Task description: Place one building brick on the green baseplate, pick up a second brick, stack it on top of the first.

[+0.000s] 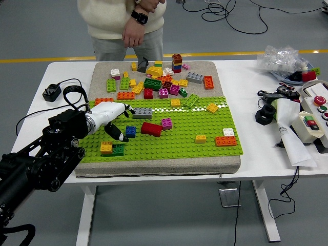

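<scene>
The green baseplate (205, 123) lies on a beige mat. On it stand a blue brick (130, 131), a red brick (151, 128), a grey brick (142, 113), a pink brick (166, 123) and a yellow-and-green pair (111, 148). My left hand (124, 124) hovers over the plate's left part, just left of the blue brick. Its fingers are spread and hold nothing that I can see. Its thumb tip (121, 137) is close to the blue brick. Loose bricks (159, 82) lie piled on the mat behind the plate. The right arm is out of view.
A person stands at the far side with one hand (134, 33) hanging above the mat. Right of the mat are black parts (265, 115), folded paper (289, 134), a button box (318, 105) and a plastic bag (284, 59). A power adapter (52, 92) lies at the left.
</scene>
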Robot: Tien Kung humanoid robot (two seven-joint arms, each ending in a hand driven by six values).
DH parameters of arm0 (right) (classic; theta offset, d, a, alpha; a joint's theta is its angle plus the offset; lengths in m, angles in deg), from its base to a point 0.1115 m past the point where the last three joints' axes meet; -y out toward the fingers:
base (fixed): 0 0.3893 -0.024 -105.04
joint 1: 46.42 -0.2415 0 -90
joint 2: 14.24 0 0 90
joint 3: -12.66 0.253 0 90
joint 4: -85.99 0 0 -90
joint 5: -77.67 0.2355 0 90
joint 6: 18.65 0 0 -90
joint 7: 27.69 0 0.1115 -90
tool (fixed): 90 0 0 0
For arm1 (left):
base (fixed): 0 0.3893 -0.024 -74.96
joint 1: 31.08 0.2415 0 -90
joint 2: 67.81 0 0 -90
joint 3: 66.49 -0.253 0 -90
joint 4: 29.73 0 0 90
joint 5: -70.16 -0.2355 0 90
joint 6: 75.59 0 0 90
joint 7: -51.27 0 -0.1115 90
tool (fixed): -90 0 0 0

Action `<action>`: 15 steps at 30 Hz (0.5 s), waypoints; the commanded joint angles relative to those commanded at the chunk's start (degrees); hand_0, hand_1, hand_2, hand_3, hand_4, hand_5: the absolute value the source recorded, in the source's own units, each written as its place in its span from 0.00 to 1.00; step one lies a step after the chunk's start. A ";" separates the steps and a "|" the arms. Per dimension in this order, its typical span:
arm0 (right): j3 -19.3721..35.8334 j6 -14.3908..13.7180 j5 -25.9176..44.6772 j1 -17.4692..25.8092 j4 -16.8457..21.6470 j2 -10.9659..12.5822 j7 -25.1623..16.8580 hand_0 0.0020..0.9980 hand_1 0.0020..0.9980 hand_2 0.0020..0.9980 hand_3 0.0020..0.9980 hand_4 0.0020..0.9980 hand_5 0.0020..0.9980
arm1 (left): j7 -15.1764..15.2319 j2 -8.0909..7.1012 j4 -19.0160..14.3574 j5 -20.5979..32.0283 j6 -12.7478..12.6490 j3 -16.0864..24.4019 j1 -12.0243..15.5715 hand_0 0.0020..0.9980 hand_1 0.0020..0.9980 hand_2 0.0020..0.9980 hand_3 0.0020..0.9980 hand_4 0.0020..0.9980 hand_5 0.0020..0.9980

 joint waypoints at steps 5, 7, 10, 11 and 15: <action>0.01 0.01 0.00 -0.01 0.00 -0.04 0.00 0.77 0.71 0.74 0.75 1.00 0.63 | 0.17 0.34 1.06 0.00 -1.14 -0.61 -0.22 0.90 0.75 0.65 0.77 1.00 0.18; 0.04 0.01 -0.04 -0.02 0.00 -0.06 -0.01 0.77 0.71 0.74 0.75 1.00 0.63 | 0.20 0.47 1.44 0.00 -1.61 -0.90 -0.25 0.90 0.75 0.65 0.77 1.00 0.18; -0.01 0.00 0.01 -0.06 0.00 -0.10 -0.03 0.77 0.71 0.74 0.75 1.00 0.63 | 0.18 0.76 2.02 0.00 -2.24 -1.32 -0.34 0.90 0.75 0.65 0.77 1.00 0.18; -0.01 0.00 0.00 -0.07 0.00 -0.11 -0.03 0.77 0.71 0.74 0.75 1.00 0.63 | 0.17 0.81 2.11 0.00 -2.33 -1.38 -0.37 0.89 0.74 0.63 0.75 1.00 0.16; 0.01 0.01 -0.02 -0.06 0.00 -0.10 -0.03 0.77 0.71 0.74 0.75 1.00 0.63 | 0.26 1.07 2.75 0.00 -2.98 -1.73 -0.61 0.89 0.74 0.63 0.75 1.00 0.16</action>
